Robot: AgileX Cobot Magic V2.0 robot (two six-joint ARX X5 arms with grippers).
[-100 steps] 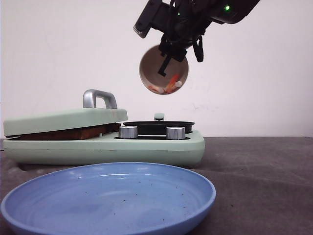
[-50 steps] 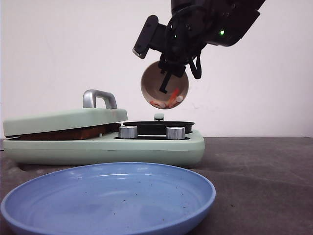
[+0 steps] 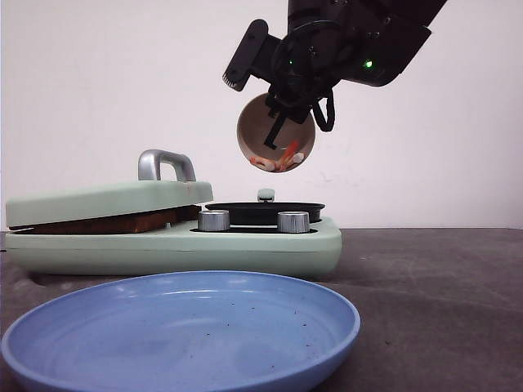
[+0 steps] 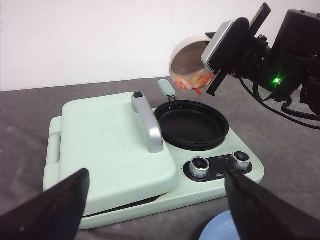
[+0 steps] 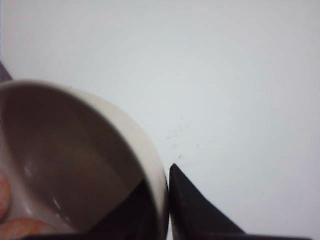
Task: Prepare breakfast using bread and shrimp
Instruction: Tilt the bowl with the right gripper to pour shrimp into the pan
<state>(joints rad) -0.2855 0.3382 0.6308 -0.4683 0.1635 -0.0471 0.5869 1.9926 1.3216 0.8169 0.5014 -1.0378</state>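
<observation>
A mint-green breakfast maker (image 3: 172,237) sits mid-worktop, bread (image 3: 114,221) under its shut lid. The right gripper (image 3: 288,122), pinching a tipped bowl (image 3: 265,131) by its rim, hangs above the black pan (image 3: 265,211); shrimp (image 3: 282,158) sit inside. The left gripper (image 4: 155,210) stands wide open.

No readable text; tiny marks by the knobs (image 4: 220,164) illegible.

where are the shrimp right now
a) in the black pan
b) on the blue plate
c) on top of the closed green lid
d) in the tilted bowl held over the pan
d: the shrimp lie at the low rim of the tilted bowl, gripped by the right gripper above the black pan, which holds nothing.
</observation>
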